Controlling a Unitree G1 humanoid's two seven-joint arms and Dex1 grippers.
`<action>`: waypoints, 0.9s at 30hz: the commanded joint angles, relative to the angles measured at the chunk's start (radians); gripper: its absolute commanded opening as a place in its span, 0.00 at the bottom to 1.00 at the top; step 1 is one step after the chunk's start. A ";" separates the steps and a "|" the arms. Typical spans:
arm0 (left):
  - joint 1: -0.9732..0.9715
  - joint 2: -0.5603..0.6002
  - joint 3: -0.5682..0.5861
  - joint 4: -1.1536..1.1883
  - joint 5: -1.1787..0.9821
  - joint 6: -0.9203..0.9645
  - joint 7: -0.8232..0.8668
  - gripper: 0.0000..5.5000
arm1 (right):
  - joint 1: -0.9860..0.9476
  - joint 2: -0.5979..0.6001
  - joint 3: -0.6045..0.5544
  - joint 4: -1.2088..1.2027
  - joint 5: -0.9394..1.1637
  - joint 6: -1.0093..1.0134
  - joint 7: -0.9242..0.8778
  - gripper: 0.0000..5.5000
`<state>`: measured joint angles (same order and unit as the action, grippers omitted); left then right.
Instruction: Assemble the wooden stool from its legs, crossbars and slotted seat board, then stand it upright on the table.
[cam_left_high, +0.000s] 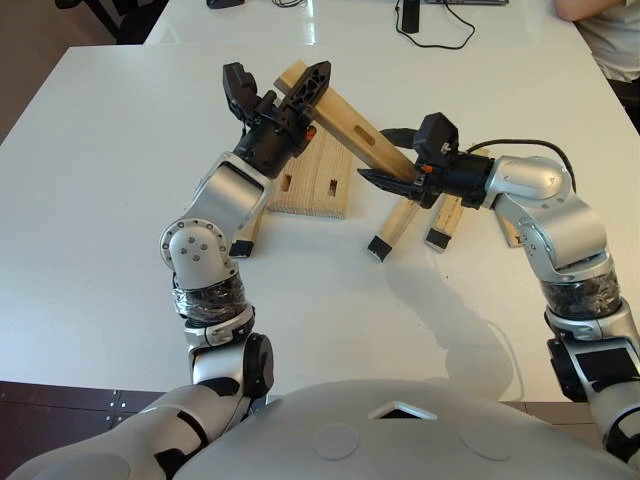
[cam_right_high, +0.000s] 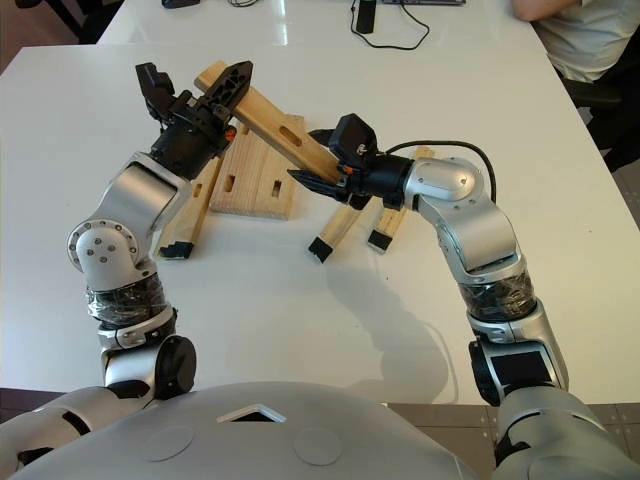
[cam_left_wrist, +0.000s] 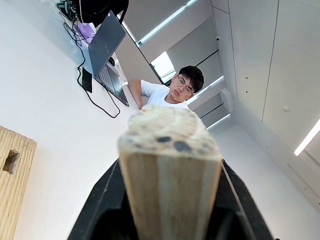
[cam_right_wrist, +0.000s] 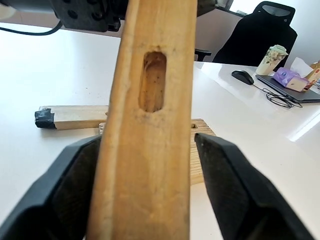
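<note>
The left gripper (cam_left_high: 291, 90) is closed on the upper end of a wooden leg (cam_left_high: 350, 118), its two black fingers pressing the wood from either side. It sits above the far edge of the slotted seat board (cam_left_high: 310, 197). In the left wrist view the cut end of the leg sits squarely between the fingers.

The right gripper (cam_left_high: 386, 169) is closing on the same leg lower down, off the right side of the seat board. Its fingertips (cam_right_wrist: 80, 170) stand on either side of the wood just below an oval slot (cam_right_wrist: 152, 80).

The leg is held in the air by the left gripper. It is tilted, sloping from above the board's far edge down past its right corner, and it does not touch the board.

The seat board lies flat on the white table (cam_left_high: 100, 150), showing several slots in its top face.

Two more legs lie on the table near the board's right side: one with a black foot cap (cam_left_high: 393, 226) and another just beyond it (cam_left_high: 445, 222).

A third leg (cam_left_high: 247, 236) lies just beside the board's left edge, partly hidden by the left arm.
</note>
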<state>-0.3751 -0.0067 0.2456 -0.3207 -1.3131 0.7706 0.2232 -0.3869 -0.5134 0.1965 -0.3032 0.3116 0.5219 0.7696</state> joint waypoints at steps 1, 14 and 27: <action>0.018 0.007 -0.006 -0.003 0.009 -0.021 0.009 0.19 | 0.021 -0.007 0.002 -0.028 -0.011 0.038 -0.022 0.45; 0.057 0.049 -0.062 0.019 0.113 -0.036 -0.071 0.26 | 0.055 0.041 -0.008 -0.029 -0.011 0.099 -0.106 0.37; 0.146 0.299 -0.052 0.098 0.491 -0.100 -0.213 0.36 | -0.047 0.255 -0.055 0.358 -0.191 0.160 -0.505 0.37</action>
<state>-0.2189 0.2500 0.1447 -0.2448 -0.8644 0.7006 0.0312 -0.3778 -0.3461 0.1546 -0.0198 0.1393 0.6526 0.3511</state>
